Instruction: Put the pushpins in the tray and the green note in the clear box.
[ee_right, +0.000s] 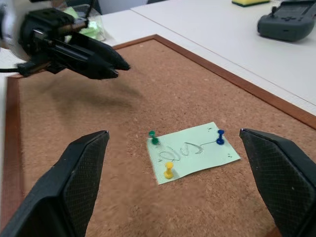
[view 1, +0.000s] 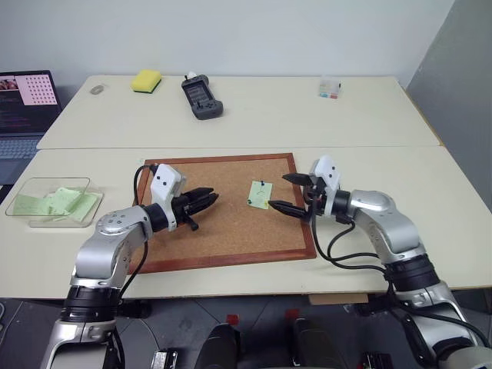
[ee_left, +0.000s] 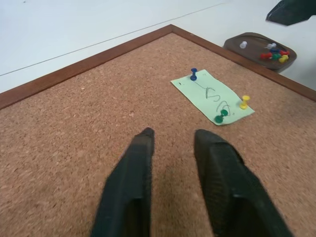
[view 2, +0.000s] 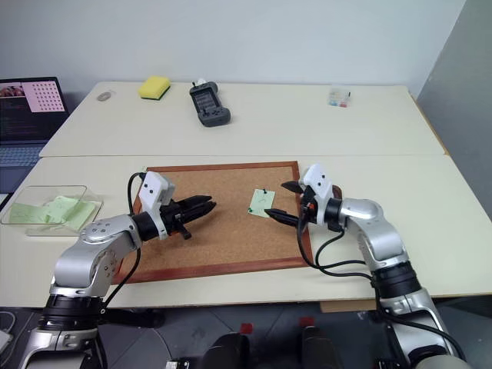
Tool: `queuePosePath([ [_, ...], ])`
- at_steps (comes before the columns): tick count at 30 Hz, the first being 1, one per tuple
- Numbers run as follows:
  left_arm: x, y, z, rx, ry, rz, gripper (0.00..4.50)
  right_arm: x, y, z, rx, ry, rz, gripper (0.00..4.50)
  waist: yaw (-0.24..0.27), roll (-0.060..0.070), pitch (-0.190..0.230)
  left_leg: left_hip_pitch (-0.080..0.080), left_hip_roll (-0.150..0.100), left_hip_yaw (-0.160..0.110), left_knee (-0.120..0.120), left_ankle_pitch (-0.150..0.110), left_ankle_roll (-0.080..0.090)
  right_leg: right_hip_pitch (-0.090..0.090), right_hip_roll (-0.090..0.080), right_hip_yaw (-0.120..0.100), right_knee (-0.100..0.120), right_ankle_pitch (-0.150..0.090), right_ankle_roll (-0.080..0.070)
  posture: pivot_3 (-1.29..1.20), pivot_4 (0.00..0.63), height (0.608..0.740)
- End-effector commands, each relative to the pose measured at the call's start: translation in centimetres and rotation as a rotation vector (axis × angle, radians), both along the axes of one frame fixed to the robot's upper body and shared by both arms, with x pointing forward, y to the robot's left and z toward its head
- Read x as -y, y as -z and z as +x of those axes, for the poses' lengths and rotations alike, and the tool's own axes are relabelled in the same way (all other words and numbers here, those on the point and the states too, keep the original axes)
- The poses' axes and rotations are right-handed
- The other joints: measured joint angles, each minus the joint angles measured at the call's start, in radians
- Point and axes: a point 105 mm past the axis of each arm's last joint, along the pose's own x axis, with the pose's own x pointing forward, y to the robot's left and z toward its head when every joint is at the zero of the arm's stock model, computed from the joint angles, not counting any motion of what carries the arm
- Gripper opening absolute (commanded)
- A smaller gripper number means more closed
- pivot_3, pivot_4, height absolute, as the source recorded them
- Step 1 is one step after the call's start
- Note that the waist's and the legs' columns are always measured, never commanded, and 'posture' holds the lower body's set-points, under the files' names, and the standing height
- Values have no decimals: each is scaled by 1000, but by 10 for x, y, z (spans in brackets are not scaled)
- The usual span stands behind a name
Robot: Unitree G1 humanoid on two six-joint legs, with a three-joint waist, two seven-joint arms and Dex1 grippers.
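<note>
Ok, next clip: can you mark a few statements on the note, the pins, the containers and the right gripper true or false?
1. The green note lies on the corkboard. True.
2. Three pushpins stand on the note: blue, green and yellow. True.
3. The right gripper is shut on a pin. False: its jaws stand wide open beside the note and hold nothing.
4. The clear box has nothing in it. False: green slips already lie inside.
5. The tray has no pins in it. False: several coloured pins sit in it, just off the corkboard's edge.
</note>
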Motion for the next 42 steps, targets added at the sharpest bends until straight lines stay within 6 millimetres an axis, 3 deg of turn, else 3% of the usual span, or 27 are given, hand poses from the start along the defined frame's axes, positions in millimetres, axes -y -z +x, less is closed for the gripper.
queuePosePath([
  [1, 7, -8, 5, 40, 1, 10, 207, -10, -7, 12, 73, 12, -14, 4500, 0, 0, 0, 0, 0, 0, 0, 0, 0, 0, 0, 0, 0, 0, 0, 0, 150, 740],
  [6, 16, 8, 3, -12, 10, 40, 48, -24, 3, 22, 69, 7, -43, 4500, -2, 0, 0, 0, 0, 0, 0, 0, 0, 0, 0, 0, 0, 0, 0, 0, 150, 740],
  [12, 20, 50, -2, -151, -19, 83, 48, -34, 12, 34, 37, 22, -40, 4500, -2, 0, 0, 1, 0, 0, 0, 0, 0, 0, 0, 0, 1, 0, 0, 0, 150, 740],
  [20, 22, 56, -4, -174, -17, 87, 48, -43, 16, 50, 8, 58, -37, 4500, -1, 1, -1, 3, 0, 0, 0, 0, 0, 1, 0, 0, 1, 0, -1, 0, 150, 740],
  [42, 29, 43, -5, -153, -13, 67, 0, -38, 22, 69, -19, 161, -11, 39, -4, 2, -1, 2, 0, 0, 0, 0, 0, 1, 0, 0, 1, 1, -1, 0, 150, 740],
])
